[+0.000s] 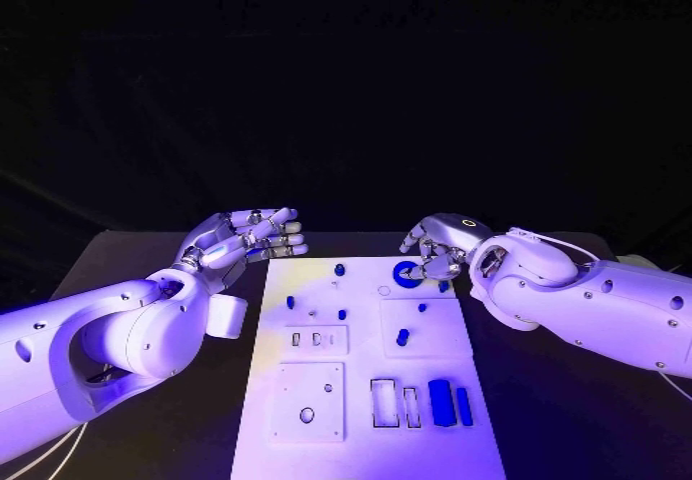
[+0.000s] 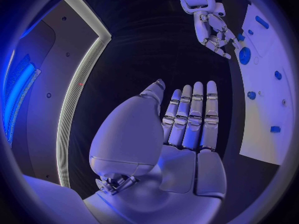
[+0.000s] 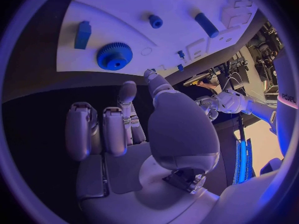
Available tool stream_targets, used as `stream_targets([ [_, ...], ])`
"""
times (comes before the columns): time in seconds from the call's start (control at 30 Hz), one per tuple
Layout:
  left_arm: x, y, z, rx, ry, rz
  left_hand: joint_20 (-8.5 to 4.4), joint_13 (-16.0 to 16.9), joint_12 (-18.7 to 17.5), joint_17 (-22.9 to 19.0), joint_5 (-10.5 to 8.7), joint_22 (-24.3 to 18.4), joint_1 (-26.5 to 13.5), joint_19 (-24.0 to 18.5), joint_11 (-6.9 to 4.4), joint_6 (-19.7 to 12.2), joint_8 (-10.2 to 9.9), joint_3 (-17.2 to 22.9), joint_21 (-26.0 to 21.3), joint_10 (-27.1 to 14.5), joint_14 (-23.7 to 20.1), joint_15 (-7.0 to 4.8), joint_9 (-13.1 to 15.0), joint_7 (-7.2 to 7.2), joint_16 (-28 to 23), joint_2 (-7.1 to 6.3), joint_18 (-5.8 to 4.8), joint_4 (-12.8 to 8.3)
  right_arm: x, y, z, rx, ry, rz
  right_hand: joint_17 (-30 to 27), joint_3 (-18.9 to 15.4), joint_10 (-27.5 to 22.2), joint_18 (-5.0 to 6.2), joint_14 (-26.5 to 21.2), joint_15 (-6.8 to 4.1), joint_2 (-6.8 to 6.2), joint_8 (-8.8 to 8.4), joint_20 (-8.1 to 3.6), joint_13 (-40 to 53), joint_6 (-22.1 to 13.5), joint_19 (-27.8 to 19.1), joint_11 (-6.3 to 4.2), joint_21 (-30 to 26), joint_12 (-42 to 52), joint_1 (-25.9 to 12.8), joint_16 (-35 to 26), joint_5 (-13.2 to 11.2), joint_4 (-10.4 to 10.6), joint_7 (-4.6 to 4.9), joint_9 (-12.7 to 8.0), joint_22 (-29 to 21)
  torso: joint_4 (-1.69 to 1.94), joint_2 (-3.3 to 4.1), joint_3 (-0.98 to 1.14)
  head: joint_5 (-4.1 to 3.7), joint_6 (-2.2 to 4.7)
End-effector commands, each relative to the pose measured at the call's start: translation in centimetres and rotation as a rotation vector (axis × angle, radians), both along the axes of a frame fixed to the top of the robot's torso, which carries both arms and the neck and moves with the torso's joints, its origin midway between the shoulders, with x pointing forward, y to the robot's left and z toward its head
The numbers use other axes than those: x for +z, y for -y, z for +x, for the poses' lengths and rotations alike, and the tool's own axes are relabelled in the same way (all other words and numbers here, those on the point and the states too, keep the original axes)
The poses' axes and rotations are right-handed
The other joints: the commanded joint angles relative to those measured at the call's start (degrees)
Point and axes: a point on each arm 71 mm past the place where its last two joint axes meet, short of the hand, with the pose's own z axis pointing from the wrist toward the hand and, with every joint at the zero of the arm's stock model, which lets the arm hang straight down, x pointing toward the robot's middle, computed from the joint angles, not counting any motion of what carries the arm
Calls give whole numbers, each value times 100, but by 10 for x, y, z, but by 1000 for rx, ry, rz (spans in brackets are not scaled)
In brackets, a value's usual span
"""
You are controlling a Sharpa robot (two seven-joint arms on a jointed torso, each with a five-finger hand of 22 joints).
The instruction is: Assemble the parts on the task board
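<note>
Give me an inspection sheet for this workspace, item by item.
Surface: black table, with the white board in the middle.
Job's things: blue gear at the board's far right; blue blocks near the front; small blue pegs scattered.
Clutter: nothing seen.
Hands: left hand open, left of the board; right hand curled, by the gear, contact unclear.
Cables: white cable by the left arm.
Surroundings: dark.

Black table (image 1: 144, 260), dark backdrop (image 1: 346, 100) behind
</note>
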Motion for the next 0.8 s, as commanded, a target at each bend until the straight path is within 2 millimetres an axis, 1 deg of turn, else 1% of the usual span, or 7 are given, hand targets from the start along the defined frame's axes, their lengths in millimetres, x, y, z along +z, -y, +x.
stream_targets([
  [0.03, 1, 2, 1, -23, 5, -11, 33, 2, -40, 9, 0, -8, 13, -24, 33, 14, -22, 4, -29, 8, 1, 24, -3, 31, -30, 32, 76, -22, -8, 8, 3, -43, -119, -39, 401, -297, -104, -67, 373, 43, 61, 164, 43, 934, -188, 37, 31, 26, 896, 191, 195, 90, 183, 37, 66, 208, -11, -25, 15, 12, -10],
  [0.1, 1, 3, 1, -24, 4, -11, 33, 2, -40, 9, 0, -8, 13, -24, 33, 14, -22, 4, -29, 8, 1, 24, -3, 31, -30, 32, 76, -22, -10, 11, 4, -56, -132, -49, 488, -378, -96, -60, 385, 91, 75, 219, 32, 1148, -254, 45, 49, 31, 1095, 257, 248, 126, 241, 38, 87, 227, -8, -22, 11, 4, -15],
  [0.17, 0, 3, 1, -24, 3, -11, 33, 2, -40, 9, 0, -9, 13, -24, 33, 14, -23, 5, -29, 8, 1, 24, -3, 31, -30, 33, 76, -22, -11, 13, 6, -67, -142, -59, 522, -438, -121, -65, 388, 90, 85, 266, 51, 1236, -300, 49, 49, 34, 1177, 304, 269, 157, 291, 61, 104, 241, -9, -18, 5, 2, -13],
  [0.27, 0, 3, 2, -24, 3, -10, 33, 3, -43, 10, 1, -10, 18, -24, 32, 14, -25, 7, -30, 9, 1, 24, -3, 30, -32, 35, 77, -25, -12, 14, 9, -78, -141, -75, 551, -525, -152, -65, 389, 101, 97, 317, 64, 1307, -369, 51, 64, 32, 1245, 331, 287, 189, 384, 72, 121, 250, -9, -12, 7, 13, 6],
  [0.37, 0, 3, 2, -22, 2, -9, 33, 3, -43, 10, 1, -10, 18, -24, 32, 14, -25, 7, -30, 9, 1, 24, -3, 30, -32, 35, 77, -25, -13, 13, 12, -83, -138, -87, 581, -592, -143, -66, 393, 108, 101, 358, 72, 1380, -407, 55, 70, 34, 1310, 349, 304, 203, 458, 77, 134, 263, -3, -13, 6, -1, 6],
  [0.53, 0, 3, 2, -22, 2, -9, 33, 3, -45, 11, 1, -10, 18, -25, 33, 14, -27, 7, -31, 9, 1, 24, -3, 31, -34, 36, 77, -25, -13, 9, 15, -81, -128, -96, 623, -636, -83, -71, 400, 112, 133, 414, 78, 1525, -444, 71, 73, 46, 1439, 410, 329, 277, 530, 81, 151, 291, 8, -6, 4, -9, -11],
  [0.8, 0, 4, 1, -26, 0, -10, 33, 3, -46, 11, 0, -11, 18, -25, 33, 14, -28, 7, -31, 9, 1, 25, -3, 31, -35, 36, 77, -24, -14, 2, 19, -75, -119, -98, 667, -660, -50, -75, 408, 115, 154, 453, 81, 1608, -469, 83, 75, 56, 1515, 447, 354, 336, 581, 83, 163, 313, -5, -12, 9, -5, -49],
])
